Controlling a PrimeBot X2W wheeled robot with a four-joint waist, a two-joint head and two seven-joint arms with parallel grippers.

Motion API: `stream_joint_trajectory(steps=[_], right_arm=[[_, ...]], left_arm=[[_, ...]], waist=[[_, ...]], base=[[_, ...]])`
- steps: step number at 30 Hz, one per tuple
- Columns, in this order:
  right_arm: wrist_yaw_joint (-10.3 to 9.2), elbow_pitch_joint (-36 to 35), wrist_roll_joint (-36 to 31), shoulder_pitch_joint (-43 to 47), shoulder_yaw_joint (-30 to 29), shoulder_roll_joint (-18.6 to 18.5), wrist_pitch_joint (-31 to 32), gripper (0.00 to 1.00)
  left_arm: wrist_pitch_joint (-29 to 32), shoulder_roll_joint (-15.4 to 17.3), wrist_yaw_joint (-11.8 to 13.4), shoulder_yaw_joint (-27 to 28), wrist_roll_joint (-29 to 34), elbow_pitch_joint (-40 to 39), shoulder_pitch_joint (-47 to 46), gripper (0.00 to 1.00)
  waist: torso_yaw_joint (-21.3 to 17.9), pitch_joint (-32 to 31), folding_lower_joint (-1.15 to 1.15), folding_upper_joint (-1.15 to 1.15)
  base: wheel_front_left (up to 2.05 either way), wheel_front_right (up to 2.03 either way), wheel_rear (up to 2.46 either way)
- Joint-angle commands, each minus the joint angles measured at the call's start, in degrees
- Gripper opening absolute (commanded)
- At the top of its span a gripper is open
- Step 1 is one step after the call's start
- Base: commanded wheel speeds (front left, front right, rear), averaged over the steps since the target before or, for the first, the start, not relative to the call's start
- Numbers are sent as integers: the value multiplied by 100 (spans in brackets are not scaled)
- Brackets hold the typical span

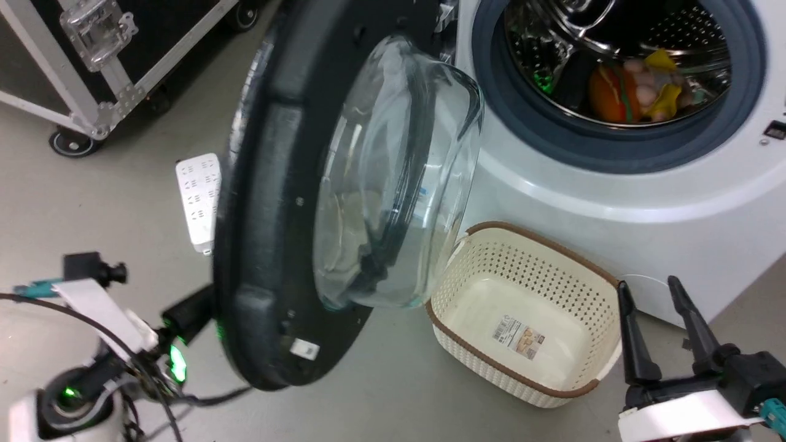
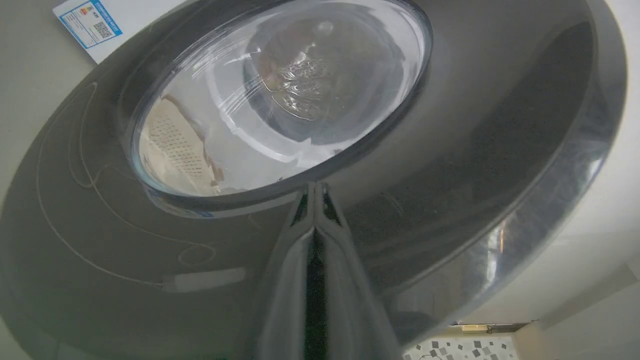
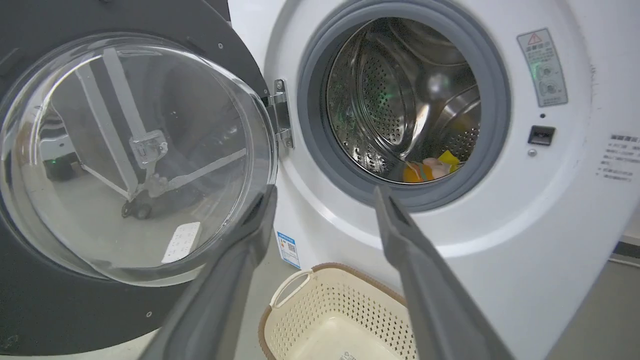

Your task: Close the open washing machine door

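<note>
The washing machine door (image 1: 276,245) hangs swung out to the left of the drum (image 1: 681,31). The left gripper (image 2: 315,192), fingers together, points at the door's outer face just below the glass, so it is the nearer arm to push it shut. The right gripper (image 1: 646,283), fingers apart, is well apart from the door.
</note>
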Motion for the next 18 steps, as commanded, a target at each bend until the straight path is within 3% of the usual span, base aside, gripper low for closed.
stream_joint_trajectory(steps=[1,4,8,18], right_arm=[[5,9,29,48,-50,5,-26,100],[5,31,58,31,-143,5,-26,100],[5,34,63,-8,-250,5,-26,100],[5,-14,74,-123,-391,5,-26,100]], left_arm=[[-9,-53,-10,-144,-45,-138,192,0],[-169,-102,51,-650,-174,-433,548,0],[-880,-108,112,-1626,-486,-630,969,0],[-2755,-110,56,-3552,-1346,-512,1001,0]], waist=[[-77,-57,1,0],[-226,-88,1,0],[-518,-45,1,0],[-1687,280,1,0]], base=[[0,0,0],[0,0,0],[0,0,0],[0,0,0]])
